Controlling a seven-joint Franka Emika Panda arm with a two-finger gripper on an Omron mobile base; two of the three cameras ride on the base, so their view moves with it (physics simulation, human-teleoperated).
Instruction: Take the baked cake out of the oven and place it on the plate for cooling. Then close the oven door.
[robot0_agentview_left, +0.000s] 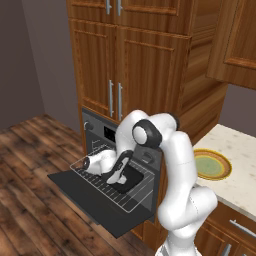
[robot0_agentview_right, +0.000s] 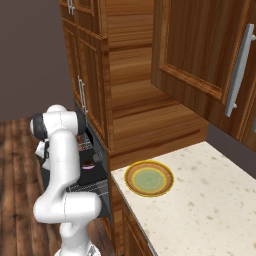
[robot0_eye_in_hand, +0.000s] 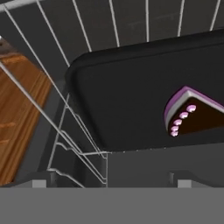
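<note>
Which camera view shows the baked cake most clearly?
The hand view shows it best: the baked cake lies close on the black baking tray, its brown wedge and pink edge plain. In the right base view it is a small dark bit with pink beside the arm. The left base view gives no clear sight of it.

We find no text, label, brand, number or sign that we can read. The display strip (robot0_agentview_left: 110, 133) on the oven (robot0_agentview_left: 95, 131) appears as a dark panel, too small and blurred to make out any characters.
</note>
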